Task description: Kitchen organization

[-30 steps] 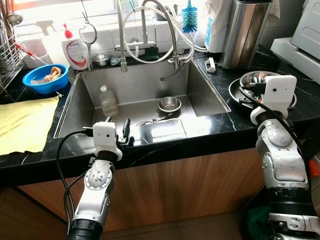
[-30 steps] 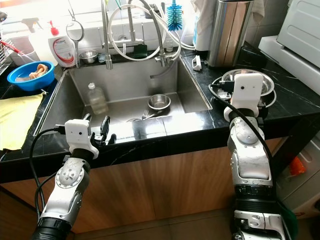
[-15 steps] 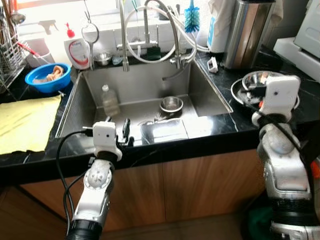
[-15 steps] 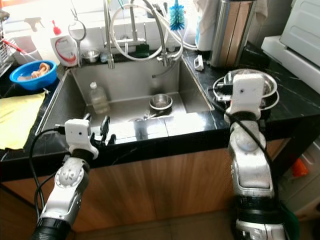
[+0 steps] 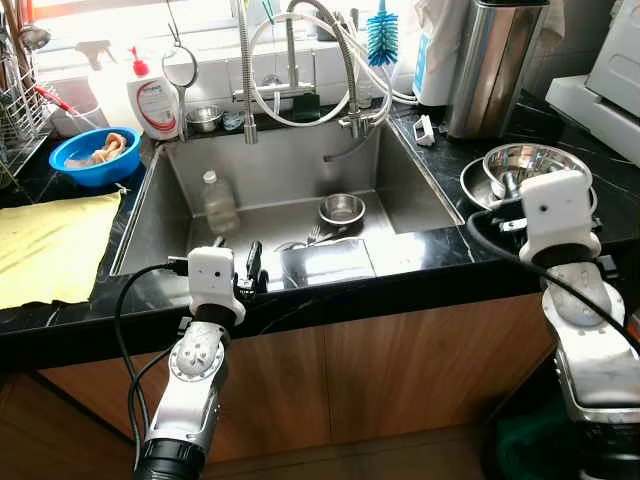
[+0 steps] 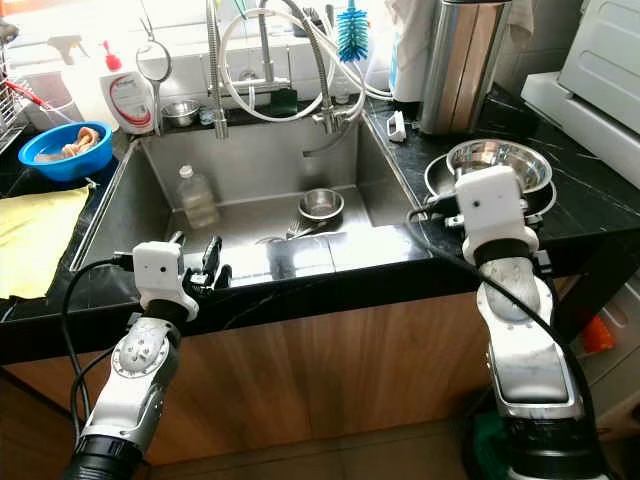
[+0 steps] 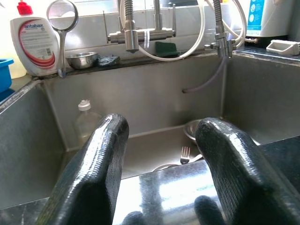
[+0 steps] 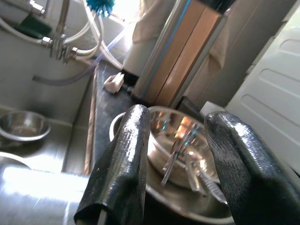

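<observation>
The stainless steel sink (image 5: 160,215) sits sunk into the black marble table (image 5: 470,245), and everything here is placed against it. Inside the sink, a small steel bowl (image 5: 341,208) rests on the bottom toward the right, with a fork (image 5: 312,235) just in front of it and a clear plastic bottle (image 5: 218,202) standing upright toward the left wall. The left claw (image 5: 251,272) hovers over the sink's front rim, its two black fingers (image 7: 96,168) spread apart and holding nothing, pointed into the basin. To the right of the sink, on the table, a large steel bowl (image 5: 530,163) sits on a steel plate, holding some cutlery (image 8: 187,154). The right claw (image 8: 176,154) is just in front of that bowl, fingers spread wide and empty. Behind the sink stand the spring faucet (image 5: 245,70) with its looped hoses, a white detergent bottle (image 5: 155,100) and a blue bottle brush (image 5: 380,38). Behind the large bowl stands a tall steel canister (image 5: 490,65). To the left of the sink lie a yellow cloth (image 5: 45,245) and, further back, a blue bowl (image 5: 92,152).
</observation>
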{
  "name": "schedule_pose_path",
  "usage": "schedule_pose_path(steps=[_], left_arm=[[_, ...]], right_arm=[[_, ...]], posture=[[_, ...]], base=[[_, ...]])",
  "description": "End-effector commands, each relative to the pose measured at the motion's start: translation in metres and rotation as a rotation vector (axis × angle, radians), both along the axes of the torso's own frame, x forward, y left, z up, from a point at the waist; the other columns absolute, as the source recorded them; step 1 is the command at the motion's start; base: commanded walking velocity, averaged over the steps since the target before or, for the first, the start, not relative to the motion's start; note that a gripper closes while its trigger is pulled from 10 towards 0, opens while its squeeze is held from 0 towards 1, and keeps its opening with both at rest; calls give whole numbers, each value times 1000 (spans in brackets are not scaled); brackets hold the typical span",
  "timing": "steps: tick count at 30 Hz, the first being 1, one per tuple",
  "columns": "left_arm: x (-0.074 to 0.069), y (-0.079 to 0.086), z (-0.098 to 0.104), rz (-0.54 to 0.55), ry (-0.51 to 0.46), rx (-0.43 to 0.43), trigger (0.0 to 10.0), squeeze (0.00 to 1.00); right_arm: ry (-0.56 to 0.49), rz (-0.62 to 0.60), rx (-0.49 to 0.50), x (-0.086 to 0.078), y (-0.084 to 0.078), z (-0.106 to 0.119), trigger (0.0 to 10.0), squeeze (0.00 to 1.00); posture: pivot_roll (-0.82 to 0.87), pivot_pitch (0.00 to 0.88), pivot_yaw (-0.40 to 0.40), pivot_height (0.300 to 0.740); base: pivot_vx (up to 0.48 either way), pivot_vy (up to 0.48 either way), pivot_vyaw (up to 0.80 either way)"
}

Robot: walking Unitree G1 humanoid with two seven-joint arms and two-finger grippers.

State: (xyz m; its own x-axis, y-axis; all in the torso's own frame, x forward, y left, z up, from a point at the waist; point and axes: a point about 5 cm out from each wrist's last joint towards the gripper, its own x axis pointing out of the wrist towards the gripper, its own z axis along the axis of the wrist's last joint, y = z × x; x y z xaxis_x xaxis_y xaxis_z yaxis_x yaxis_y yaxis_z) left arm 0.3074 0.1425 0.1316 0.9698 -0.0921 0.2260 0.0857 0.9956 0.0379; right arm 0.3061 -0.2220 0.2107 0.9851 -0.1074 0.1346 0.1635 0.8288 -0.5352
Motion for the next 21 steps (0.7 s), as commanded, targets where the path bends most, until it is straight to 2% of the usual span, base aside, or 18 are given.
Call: schedule_pose_path(steps=[1, 6, 7, 11, 12, 21], left_arm=[[2, 0, 5, -5, -21, 3, 10000, 0], [2, 1, 4, -3, -19, 5, 10000, 0], [2, 1, 4, -2, -18, 4, 10000, 0], [1, 1, 3, 1, -15, 4, 10000, 0], [1, 1, 3, 1, -14, 4, 10000, 0], [1, 1, 3, 2, -13, 4, 10000, 0]], right_arm=[[16, 19, -8, 0, 2, 2, 10000, 0], [47, 42, -17, 3, 2, 1, 10000, 0], [44, 37, -11, 4, 1, 2, 10000, 1000], [62, 33, -23, 9, 1, 5, 10000, 1000], [62, 25, -31, 9, 0, 6, 10000, 0], [115, -30, -51, 9, -9, 3, 10000, 0]], posture=[[-187, 0, 96, 740], [-185, 0, 96, 740], [-185, 0, 96, 740], [-181, 0, 95, 740], [-181, 0, 95, 740], [-181, 0, 95, 740]], base=[[0, 0, 0], [0, 0, 0], [0, 0, 0], [0, 0, 0], [0, 0, 0], [0, 0, 0]])
